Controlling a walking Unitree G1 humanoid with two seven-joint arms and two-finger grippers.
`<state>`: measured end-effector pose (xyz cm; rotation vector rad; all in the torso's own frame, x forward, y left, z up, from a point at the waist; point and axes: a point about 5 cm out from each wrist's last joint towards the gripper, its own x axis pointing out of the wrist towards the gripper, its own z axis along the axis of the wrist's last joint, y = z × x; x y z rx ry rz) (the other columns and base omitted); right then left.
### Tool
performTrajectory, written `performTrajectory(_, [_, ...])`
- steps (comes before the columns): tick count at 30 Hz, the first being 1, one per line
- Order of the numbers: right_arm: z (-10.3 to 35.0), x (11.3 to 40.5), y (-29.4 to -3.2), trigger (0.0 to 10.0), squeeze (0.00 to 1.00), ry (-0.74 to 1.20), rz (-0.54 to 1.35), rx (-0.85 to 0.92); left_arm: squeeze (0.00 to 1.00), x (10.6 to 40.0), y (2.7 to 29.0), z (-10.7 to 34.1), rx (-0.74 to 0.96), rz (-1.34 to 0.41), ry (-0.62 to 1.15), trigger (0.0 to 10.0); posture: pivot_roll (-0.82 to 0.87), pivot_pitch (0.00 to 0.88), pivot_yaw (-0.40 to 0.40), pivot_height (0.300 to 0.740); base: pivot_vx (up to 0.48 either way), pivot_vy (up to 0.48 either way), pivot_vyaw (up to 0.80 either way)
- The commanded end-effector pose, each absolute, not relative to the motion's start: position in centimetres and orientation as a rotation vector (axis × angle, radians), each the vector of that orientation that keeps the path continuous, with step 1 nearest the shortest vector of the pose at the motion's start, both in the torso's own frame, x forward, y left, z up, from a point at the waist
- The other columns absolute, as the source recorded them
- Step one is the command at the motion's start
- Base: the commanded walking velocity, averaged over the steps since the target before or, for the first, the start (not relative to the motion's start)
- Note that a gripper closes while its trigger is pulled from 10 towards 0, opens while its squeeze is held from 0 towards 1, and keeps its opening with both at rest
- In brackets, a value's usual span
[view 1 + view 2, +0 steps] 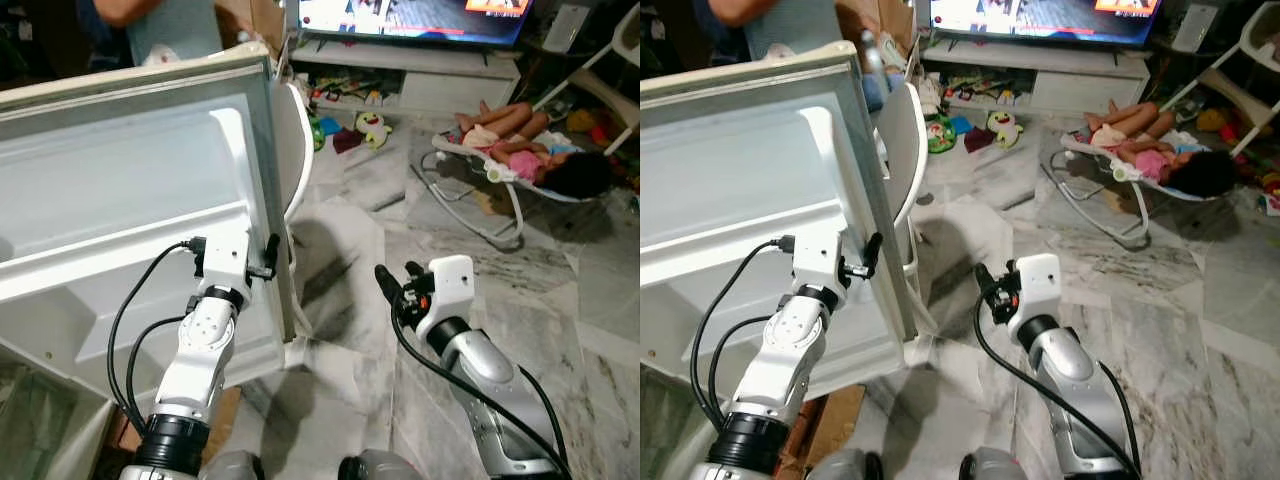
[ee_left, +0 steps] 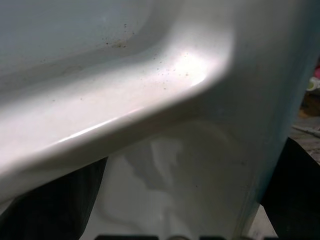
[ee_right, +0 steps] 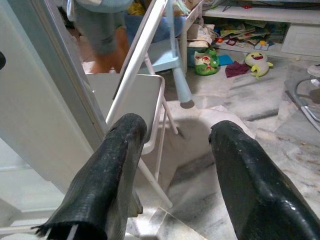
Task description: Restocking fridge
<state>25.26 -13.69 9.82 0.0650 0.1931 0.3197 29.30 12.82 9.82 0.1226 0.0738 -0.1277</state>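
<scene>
**White fridge door held at its edge as restocking begins**

White plastic lining is seen across the inner face of the open fridge door (image 1: 120,170), whose free edge is straddled by the left gripper (image 1: 268,256): one black finger (image 1: 271,250) is seen on the outer side of the edge, the other is in front of the inner face, but whether the door is actually clamped cannot be told. The right gripper (image 1: 398,280) is held out over the marble floor (image 1: 560,300), its fingers (image 3: 112,165) spread and nothing between them. A folding chair (image 3: 135,95) is stood just behind the door; a person (image 3: 100,25) and a child in a bouncer (image 1: 520,150) are seen beyond. No items for stocking are visible. The step in hand is judged to be the swinging of the door. Next, the door must be steadied and goods fetched with the free gripper.
</scene>
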Motion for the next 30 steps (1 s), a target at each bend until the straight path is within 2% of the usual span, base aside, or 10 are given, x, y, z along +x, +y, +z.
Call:
performTrajectory(1, [10.3,25.2,-13.7,10.0,0.0,0.172,0.334,0.075,0.0,29.4,15.1,11.4,0.177,-0.023,0.019,10.0,0.04,0.026,-0.004,0.74,0.0,0.0,0.0])
performTrajectory(11, [9.8,24.8,-13.0,10.0,0.0,0.216,0.439,0.057,0.0,28.8,16.6,9.8,0.178,0.086,0.235,10.0,0.05,0.029,-0.002,0.74,0.0,0.0,0.0])
performTrajectory(15, [9.5,24.5,-12.8,10.0,0.0,0.231,0.484,0.049,0.0,27.0,17.5,9.3,0.182,0.112,0.314,10.0,0.05,0.035,0.0,0.74,0.0,0.0,0.0])
performTrajectory(16, [9.5,24.4,-12.8,10.0,0.0,0.235,0.488,0.046,0.3,26.5,17.8,9.1,0.191,0.116,0.328,10.0,0.06,0.036,0.001,0.74,0.0,0.0,0.0])
performTrajectory(17, [9.4,24.4,-12.8,10.0,0.0,0.237,0.492,0.045,0.3,26.2,17.9,9.0,0.197,0.12,0.34,10.0,0.06,0.037,0.001,0.74,0.0,0.0,0.0])
performTrajectory(18, [9.3,24.3,-12.8,10.0,0.0,0.243,0.5,0.045,1.0,25.4,18.4,8.7,0.198,0.133,0.373,10.0,0.06,0.038,0.001,0.74,0.0,0.0,0.0])
performTrajectory(26, [9.0,24.3,-12.5,10.0,0.0,0.252,0.519,0.029,1.0,24.1,18.7,8.2,0.22,0.133,0.411,10.0,0.07,0.043,-0.001,0.74,0.0,0.0,0.0])
performTrajectory(27, [9.0,24.4,-12.5,10.0,0.0,0.25,0.515,0.026,0.8,24.3,18.2,8.3,0.222,0.101,0.401,10.0,0.07,0.041,-0.003,0.74,0.0,0.0,0.0])
performTrajectory(28, [9.0,24.4,-12.5,10.0,0.0,0.248,0.514,0.023,0.04,24.4,18.1,8.4,0.228,0.095,0.398,10.0,0.07,0.041,-0.002,0.74,0.0,0.0,0.0])
performTrajectory(30, [9.2,24.5,-12.6,10.0,0.0,0.241,0.514,0.02,0.0,24.9,18.1,8.5,0.251,0.087,0.396,10.0,0.07,0.04,-0.001,0.74,0.0,0.0,0.0])
